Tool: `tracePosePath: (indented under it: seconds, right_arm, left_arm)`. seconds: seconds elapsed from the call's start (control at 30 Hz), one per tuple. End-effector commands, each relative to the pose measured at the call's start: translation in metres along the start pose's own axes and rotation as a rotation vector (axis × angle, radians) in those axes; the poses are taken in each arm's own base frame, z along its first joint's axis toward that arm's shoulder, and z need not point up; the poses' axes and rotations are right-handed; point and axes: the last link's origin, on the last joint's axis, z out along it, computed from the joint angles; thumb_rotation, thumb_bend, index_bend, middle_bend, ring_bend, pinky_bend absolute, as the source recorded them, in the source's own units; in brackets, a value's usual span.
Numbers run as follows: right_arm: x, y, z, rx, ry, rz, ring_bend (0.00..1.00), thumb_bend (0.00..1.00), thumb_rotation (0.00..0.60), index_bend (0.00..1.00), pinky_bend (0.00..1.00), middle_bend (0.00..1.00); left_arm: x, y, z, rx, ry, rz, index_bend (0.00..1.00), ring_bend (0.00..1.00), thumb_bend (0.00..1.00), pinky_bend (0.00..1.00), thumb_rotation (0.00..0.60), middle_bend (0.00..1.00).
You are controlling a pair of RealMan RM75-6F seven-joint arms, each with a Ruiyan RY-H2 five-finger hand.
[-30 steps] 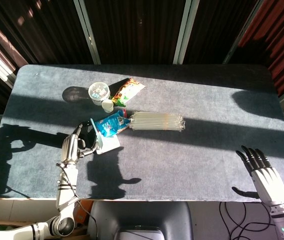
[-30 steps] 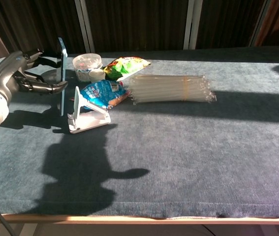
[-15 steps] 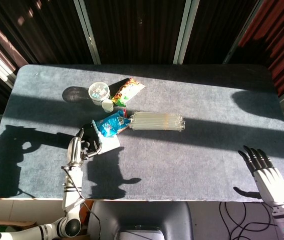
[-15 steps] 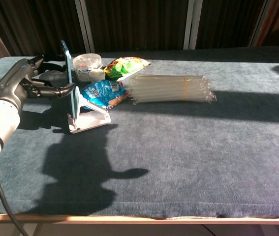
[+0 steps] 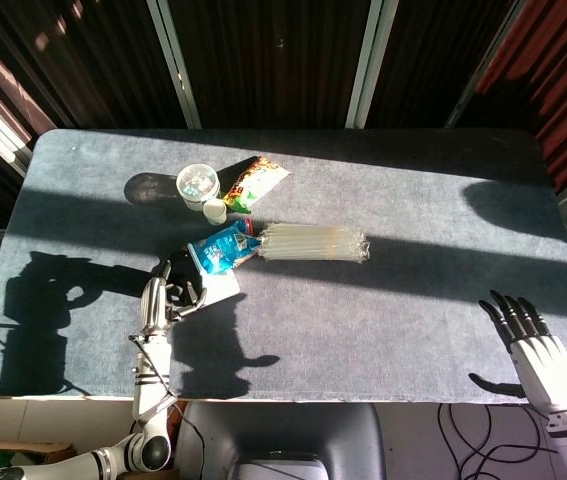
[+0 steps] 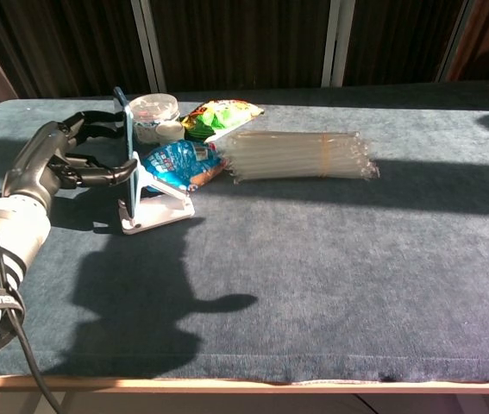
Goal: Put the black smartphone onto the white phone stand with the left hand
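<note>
Placement is the step in hand: at the left of the chest view the left hand [image 6: 63, 164] grips the black phone [image 6: 124, 138] by its edges, fingers curled round it, and holds it upright on edge against the sloped back of the white stand [image 6: 153, 203]. The phone's lower edge seems to be down by the stand's front lip, though the view is edge-on and I cannot be sure it is seated. From above, the same hand [image 5: 160, 297] covers most of the phone at lower left of centre.

Next, judging from this, the phone should lean fully onto the slope before the fingers let go and draw away leftward without nudging the light stand.

The right hand [image 5: 531, 345] lies empty with fingers spread at the lower right.
</note>
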Motion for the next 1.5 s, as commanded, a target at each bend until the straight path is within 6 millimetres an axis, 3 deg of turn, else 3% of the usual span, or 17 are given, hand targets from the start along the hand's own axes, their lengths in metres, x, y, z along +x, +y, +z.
tracePosePath:
  seconds: [0.03,0.6,0.73,1.03,1.13,1.23,1.5]
  right_arm:
    - [0.000,0.000,0.000,0.000,0.000,0.000,0.00,0.22,0.600,0.00,0.00,0.00]
    - [0.000,0.000,0.000,-0.002,0.001,0.000,0.00,0.21,0.600,0.00,0.00,0.00]
    - [0.000,0.000,-0.001,-0.003,0.003,0.001,0.00,0.21,0.600,0.00,0.00,0.00]
    - [0.001,0.000,-0.001,-0.003,0.002,0.001,0.00,0.22,0.600,0.00,0.00,0.00]
    - [0.001,0.001,-0.001,-0.004,0.002,0.001,0.00,0.22,0.600,0.00,0.00,0.00]
    - [0.000,0.000,-0.001,-0.003,0.000,0.000,0.00,0.21,0.600,0.00,0.00,0.00]
    - [0.001,0.001,-0.001,-0.005,0.004,0.001,0.00,0.21,0.600,0.00,0.00,0.00]
  left_arm:
    - [-0.001,-0.002,0.000,0.002,0.002,0.000,0.84,0.75,0.54,0.35,0.600,1.00]
    - [-0.004,-0.014,0.002,0.011,0.006,0.006,0.84,0.74,0.55,0.34,0.600,1.00]
    - [-0.005,-0.016,0.001,-0.001,-0.011,0.010,0.75,0.68,0.48,0.31,0.600,0.99]
    - [-0.007,-0.021,0.003,0.032,-0.061,0.027,0.43,0.45,0.38,0.19,0.600,0.64]
    - [-0.007,-0.021,0.002,0.041,-0.082,0.034,0.29,0.34,0.34,0.16,0.600,0.43]
    - [-0.006,-0.020,0.002,0.044,-0.099,0.036,0.19,0.25,0.33,0.13,0.600,0.28]
    - [-0.004,-0.016,0.001,0.033,-0.114,0.029,0.02,0.08,0.31,0.07,0.600,0.05]
